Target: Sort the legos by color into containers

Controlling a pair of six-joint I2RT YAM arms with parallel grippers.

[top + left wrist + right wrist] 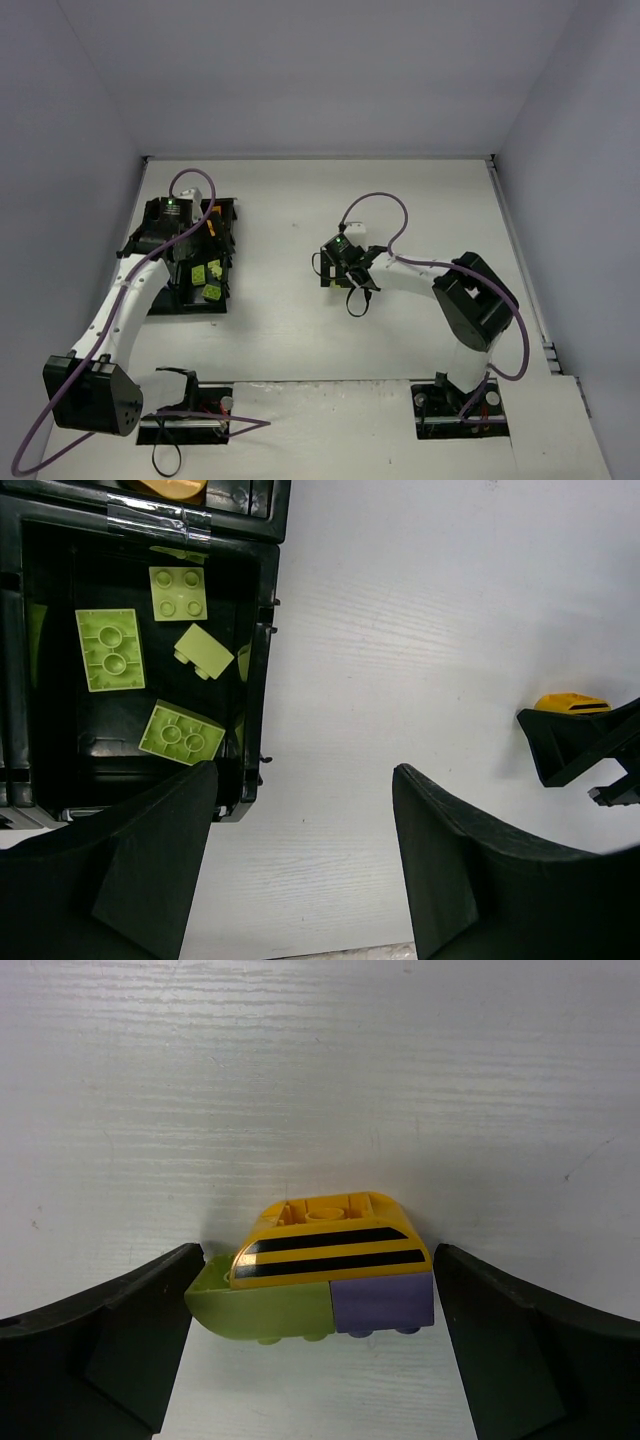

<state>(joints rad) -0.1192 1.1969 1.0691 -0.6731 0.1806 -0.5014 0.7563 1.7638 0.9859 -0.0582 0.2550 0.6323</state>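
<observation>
From above, the black tray [226,298] lies at the left of the table [300,340], under the left arm [120,300]. Left wrist: the left gripper [302,780], spread and empty, hangs beside a compartment holding four lime bricks [110,650]. Right wrist: the right gripper [320,1255] stands spread around an orange striped brick [335,1245] stacked on a lime brick [265,1310] and a purple brick [382,1302]

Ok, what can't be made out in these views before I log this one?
- Top view: the left arm covers most of the tray; only the lime bricks and an orange piece show.
- Top view: the right gripper hides the brick stack under it.
- Left wrist view: an orange piece in the next compartment is cut off by the top edge.
- Right wrist view: whether the fingers touch the stack is unclear.
</observation>
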